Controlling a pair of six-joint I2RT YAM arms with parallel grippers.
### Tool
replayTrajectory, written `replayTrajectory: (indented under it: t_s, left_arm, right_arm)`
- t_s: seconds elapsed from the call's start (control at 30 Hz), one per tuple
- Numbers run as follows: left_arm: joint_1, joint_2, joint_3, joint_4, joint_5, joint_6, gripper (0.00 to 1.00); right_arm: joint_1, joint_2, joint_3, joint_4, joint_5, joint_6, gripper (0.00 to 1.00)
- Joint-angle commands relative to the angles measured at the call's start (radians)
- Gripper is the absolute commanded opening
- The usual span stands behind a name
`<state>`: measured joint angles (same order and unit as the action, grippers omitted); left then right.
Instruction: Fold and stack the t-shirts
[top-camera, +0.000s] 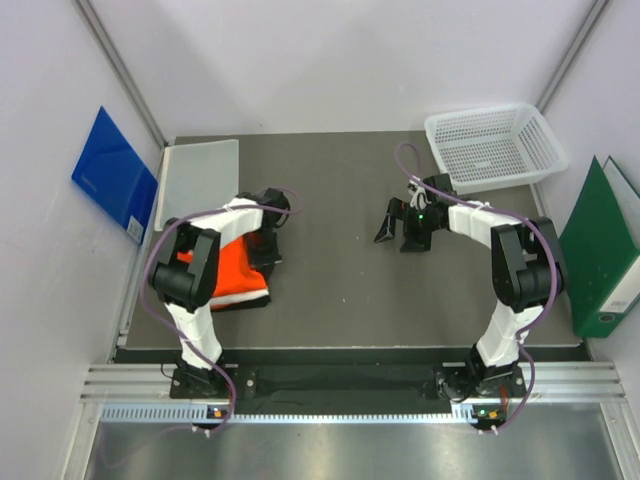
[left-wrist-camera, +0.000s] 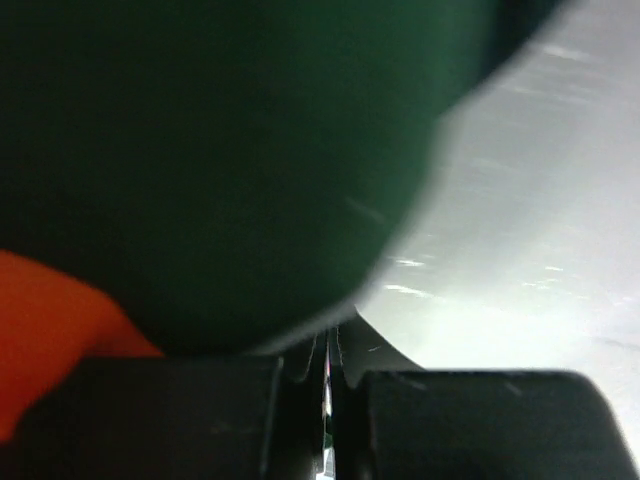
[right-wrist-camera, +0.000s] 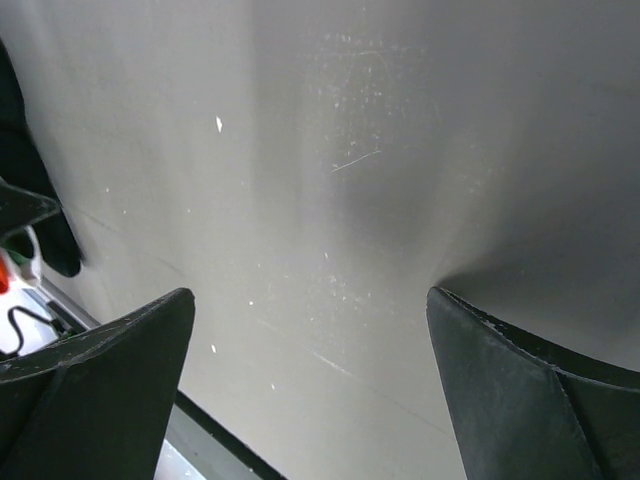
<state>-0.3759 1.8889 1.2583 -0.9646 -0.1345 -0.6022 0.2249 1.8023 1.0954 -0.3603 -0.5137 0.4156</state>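
The orange t-shirt (top-camera: 232, 272) lies folded at the table's left, partly under my left arm. A thin white strip (top-camera: 232, 298) shows along its near edge; I cannot tell whether that is the white t-shirt. My left gripper (top-camera: 266, 256) hangs low at the shirt's right edge. In the left wrist view its jaws (left-wrist-camera: 328, 350) are shut, orange cloth (left-wrist-camera: 50, 320) sits at lower left, and a blurred dark green mass fills most of the picture. My right gripper (top-camera: 398, 235) stands open over bare table right of centre, nothing between its fingers (right-wrist-camera: 310, 300).
A white mesh basket (top-camera: 492, 145) sits at the back right corner. A clear plastic sheet (top-camera: 200, 180) lies at the back left. A blue folder (top-camera: 113, 175) leans on the left wall and a green binder (top-camera: 600, 250) stands at the right.
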Motion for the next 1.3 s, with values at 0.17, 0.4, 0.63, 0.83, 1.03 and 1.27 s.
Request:
replayTrajectory:
  t_s: [0.17, 0.4, 0.63, 0.83, 1.03, 1.27]
  left_arm:
    - [0.256, -0.166, -0.102, -0.062, -0.120, 0.111, 0.00]
    - [0.397, -0.221, -0.125, -0.097, -0.178, 0.185, 0.00]
    - [0.460, -0.208, -0.099, -0.103, -0.186, 0.194, 0.00]
    - [0.457, -0.221, -0.020, -0.091, -0.059, 0.228, 0.00]
    - [0.344, -0.362, 0.084, 0.061, 0.242, 0.266, 0.99]
    - [0.146, -0.269, 0.260, 0.092, 0.199, 0.222, 0.99]
  right_arm:
    - [-0.010, -0.008, -0.015, 0.040, -0.008, 0.003, 1.00]
    - [-0.009, -0.001, -0.015, 0.047, -0.014, 0.012, 1.00]
    - [-0.009, -0.004, -0.019, 0.049, -0.017, 0.009, 1.00]
    - [-0.009, -0.009, -0.017, 0.046, -0.016, 0.009, 1.00]
    - [-0.009, -0.020, -0.014, 0.040, 0.000, 0.011, 1.00]
    - [-0.019, -0.052, -0.005, 0.001, 0.070, -0.012, 1.00]
